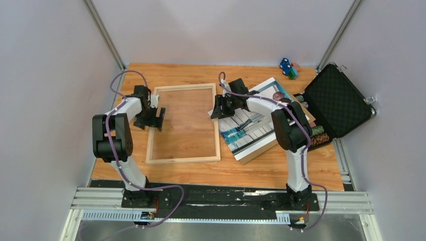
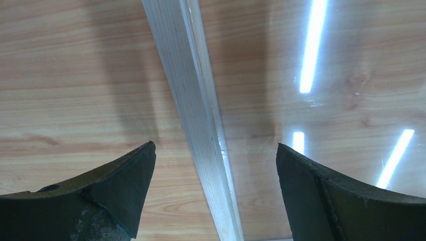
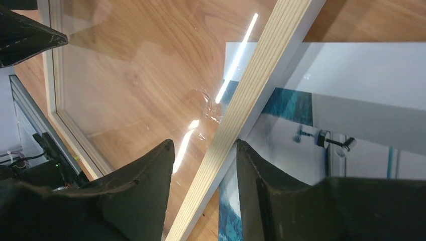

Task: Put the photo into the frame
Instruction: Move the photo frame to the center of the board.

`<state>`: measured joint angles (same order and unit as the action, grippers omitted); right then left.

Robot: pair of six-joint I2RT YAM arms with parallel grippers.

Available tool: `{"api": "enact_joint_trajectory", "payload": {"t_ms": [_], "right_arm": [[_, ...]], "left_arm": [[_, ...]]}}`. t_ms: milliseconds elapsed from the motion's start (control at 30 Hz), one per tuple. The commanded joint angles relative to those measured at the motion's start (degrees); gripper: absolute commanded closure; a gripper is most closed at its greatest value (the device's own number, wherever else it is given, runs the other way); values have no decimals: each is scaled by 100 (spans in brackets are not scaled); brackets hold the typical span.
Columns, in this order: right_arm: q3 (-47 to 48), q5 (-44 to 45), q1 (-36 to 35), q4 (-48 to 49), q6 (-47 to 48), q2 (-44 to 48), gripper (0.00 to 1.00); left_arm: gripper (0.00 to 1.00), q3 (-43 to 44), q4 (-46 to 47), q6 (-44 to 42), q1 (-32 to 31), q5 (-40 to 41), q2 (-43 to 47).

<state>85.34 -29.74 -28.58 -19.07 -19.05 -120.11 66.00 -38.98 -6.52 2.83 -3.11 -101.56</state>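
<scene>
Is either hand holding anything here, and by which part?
Left hand is open astride the left rail of the pale wooden picture frame, gripping nothing. Right hand brackets its right rail; whether it clamps cannot be told.

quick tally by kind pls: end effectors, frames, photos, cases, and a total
end effectors, left end effector and right end effector: 2
frame: 1
photo: 1
open black case: 1
total: 5

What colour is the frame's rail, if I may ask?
The frame is pale light wood; right wrist view shows best.
</scene>
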Motion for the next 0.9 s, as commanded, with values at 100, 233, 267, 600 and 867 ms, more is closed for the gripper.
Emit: {"api": "enact_joint_trajectory", "payload": {"t_ms": [100,233,267,600,867], "right_arm": [[535,-395,-221,199,-126,-217,53],[590,-497,-260,171,-155,-297,53],[585,-529,-269,175,-160,-306,53],[803,-776,-324,96,31,-478,52],[975,-720,-341,-12,202,-496,51]], "left_arm": [[3,261,3,-210,263,-23,-200],[3,442,1,-259,320,-22,-376],[3,509,-3,-268,322,-13,-397],[3,800,29,-287,385,122,-571],[2,840,71,-235,455,96,-540]]}}
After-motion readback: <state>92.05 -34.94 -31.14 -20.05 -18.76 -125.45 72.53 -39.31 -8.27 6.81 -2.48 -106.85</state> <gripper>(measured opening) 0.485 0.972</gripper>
